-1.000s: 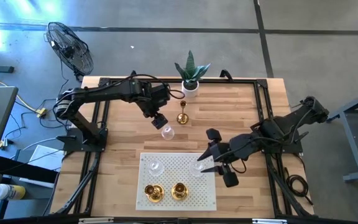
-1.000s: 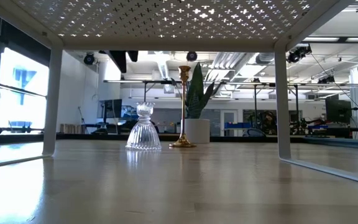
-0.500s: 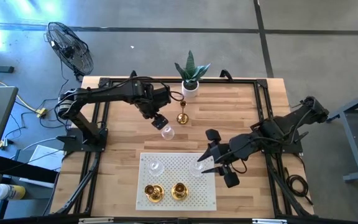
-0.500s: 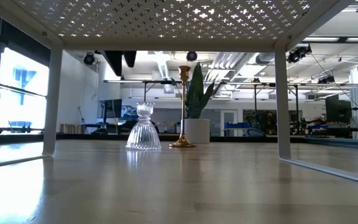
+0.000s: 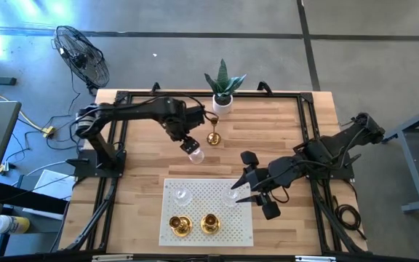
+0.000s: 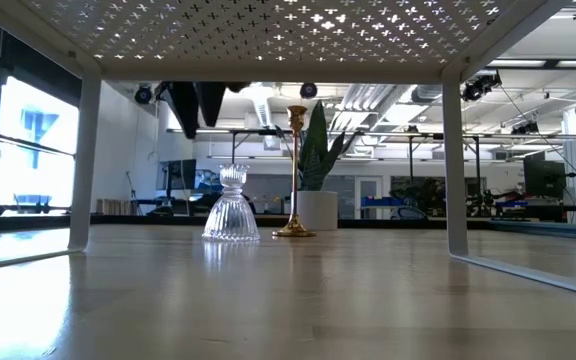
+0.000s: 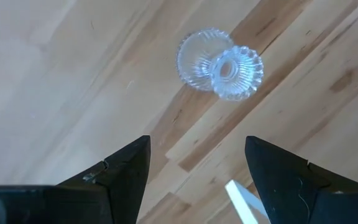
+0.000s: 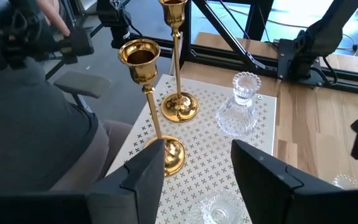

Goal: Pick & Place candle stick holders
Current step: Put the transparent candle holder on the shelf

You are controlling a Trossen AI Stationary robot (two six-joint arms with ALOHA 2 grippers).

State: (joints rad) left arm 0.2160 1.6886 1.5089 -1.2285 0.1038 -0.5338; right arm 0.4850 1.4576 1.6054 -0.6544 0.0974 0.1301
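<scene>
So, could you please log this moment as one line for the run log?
left gripper: open, above glass holder on table | right gripper: open, waiting by mat | on mat: two gold, two glass

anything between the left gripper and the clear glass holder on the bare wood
Nothing. In the left wrist view, only bare wooden table lies between the open left gripper and the clear glass holder below it.

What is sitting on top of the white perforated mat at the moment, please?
The white perforated mat carries two gold holders and two clear glass holders. The right gripper overlaps its edge, partly covering one glass holder there.
</scene>
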